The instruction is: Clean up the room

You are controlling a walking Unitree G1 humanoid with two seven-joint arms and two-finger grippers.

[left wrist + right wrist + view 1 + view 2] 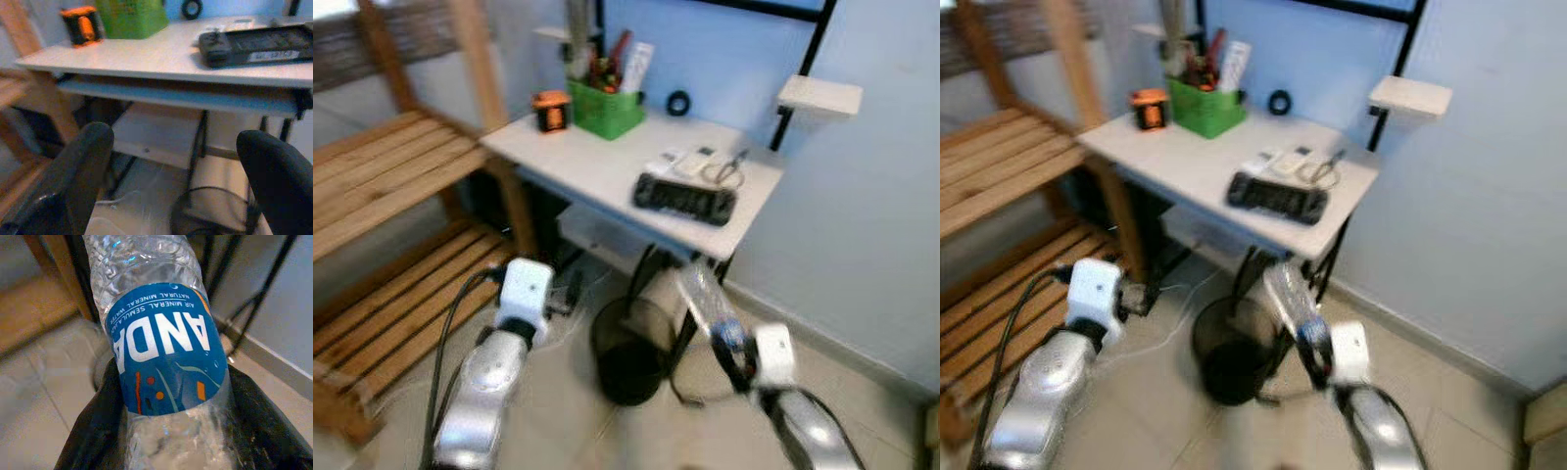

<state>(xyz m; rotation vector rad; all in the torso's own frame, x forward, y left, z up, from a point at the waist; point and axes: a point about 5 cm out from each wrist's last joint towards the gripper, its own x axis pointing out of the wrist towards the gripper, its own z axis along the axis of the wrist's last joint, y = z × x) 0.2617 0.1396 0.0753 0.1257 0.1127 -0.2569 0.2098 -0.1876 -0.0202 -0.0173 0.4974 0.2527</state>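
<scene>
Green box (606,106): contents blurred, not identifiable. Small items (697,163) beyond the black controller (685,198): too blurred to be named. Water bottle (164,345): cap and base cut off in the right wrist view. Bin (628,350) interior: lost in shadow.

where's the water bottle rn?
The water bottle is clamped in the right end effector, low on the robot's right, beside the black wire bin under the white desk.

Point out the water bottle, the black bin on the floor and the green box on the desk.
water bottle (164,347): right wrist view, on its blue label.
black bin (631,338): left eye view, on its dark inside wall.
green box (605,110): left eye view, on its front side.
</scene>
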